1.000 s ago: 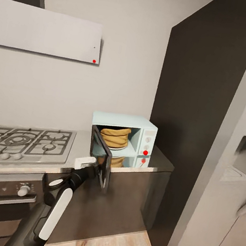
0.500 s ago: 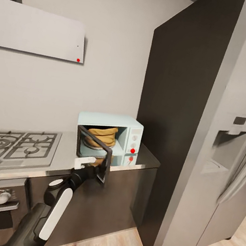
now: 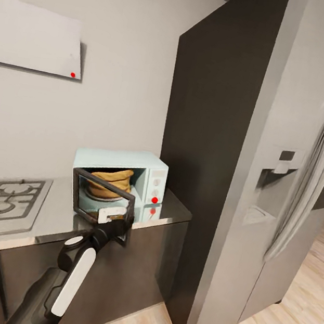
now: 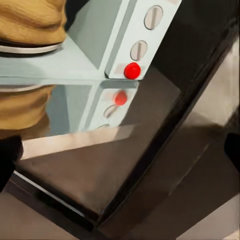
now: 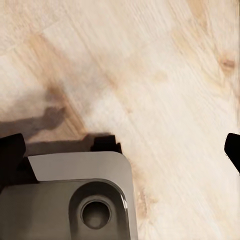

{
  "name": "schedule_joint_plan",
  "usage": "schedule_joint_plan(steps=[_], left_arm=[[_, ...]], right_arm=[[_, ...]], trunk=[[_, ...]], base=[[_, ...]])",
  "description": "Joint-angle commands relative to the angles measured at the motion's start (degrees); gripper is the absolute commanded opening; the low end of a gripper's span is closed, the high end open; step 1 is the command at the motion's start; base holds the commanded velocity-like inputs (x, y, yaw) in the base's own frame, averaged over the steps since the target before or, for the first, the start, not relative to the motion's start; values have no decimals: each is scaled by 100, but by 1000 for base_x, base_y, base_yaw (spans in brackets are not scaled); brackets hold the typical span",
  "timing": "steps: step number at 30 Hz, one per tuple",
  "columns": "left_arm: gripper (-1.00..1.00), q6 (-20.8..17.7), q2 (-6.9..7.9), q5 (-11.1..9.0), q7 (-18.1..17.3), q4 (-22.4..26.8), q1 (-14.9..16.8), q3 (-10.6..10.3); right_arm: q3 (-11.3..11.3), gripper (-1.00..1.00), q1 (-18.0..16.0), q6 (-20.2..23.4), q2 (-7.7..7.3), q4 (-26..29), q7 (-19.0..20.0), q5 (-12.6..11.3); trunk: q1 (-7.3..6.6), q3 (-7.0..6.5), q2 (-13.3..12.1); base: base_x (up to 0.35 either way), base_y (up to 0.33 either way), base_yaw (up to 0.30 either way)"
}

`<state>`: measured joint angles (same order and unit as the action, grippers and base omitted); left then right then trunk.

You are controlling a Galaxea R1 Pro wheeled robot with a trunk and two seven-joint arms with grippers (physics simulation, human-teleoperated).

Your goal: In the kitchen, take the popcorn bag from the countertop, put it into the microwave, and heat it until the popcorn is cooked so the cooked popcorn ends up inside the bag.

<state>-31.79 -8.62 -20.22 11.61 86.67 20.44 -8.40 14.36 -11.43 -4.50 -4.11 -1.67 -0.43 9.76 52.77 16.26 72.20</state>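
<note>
The door (image 3: 104, 200) has swung further toward closed. On the countertop's (image 3: 172, 212) right end, the microwave (image 3: 119, 178) faces the room, the squat popcorn bag (image 3: 110, 182) inside, rim up. Left gripper (image 3: 113, 217) touches the door; grip unclear. Right gripper's (image 5: 120, 145) spread fingertips hold nothing

Head high, facing microwave (image 3: 120, 176); left wrist close on it; right wrist floorward.

popcorn bag (image 3: 108, 181) in microwave (image 3: 125, 162), on countertop (image 3: 58, 216)
</note>
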Motion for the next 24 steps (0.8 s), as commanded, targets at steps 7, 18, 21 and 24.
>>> schedule_joint_plan(steps=[7,18,21,24], left_arm=[[100,-21,1,-61,52,7,4,12],[100,209,12,-21,101,-4,4,71],[100,289,67,130,487,-9,4,81],[100,303,87,180,1158,-12,4,99]], right_arm=[[49,100,-9,-34,-2,-18,-7,59],[49,100,-9,-34,-2,-18,-7,56],[49,100,-9,-34,-2,-18,-10,55],[49,100,-9,-34,-7,-18,-7,55]], trunk=[[2,-27,4],[2,-81,4],[2,-95,4],[2,-106,4]], base=[[208,-100,-222],[207,-72,-222],[125,-2,-218],[19,0,-142]])
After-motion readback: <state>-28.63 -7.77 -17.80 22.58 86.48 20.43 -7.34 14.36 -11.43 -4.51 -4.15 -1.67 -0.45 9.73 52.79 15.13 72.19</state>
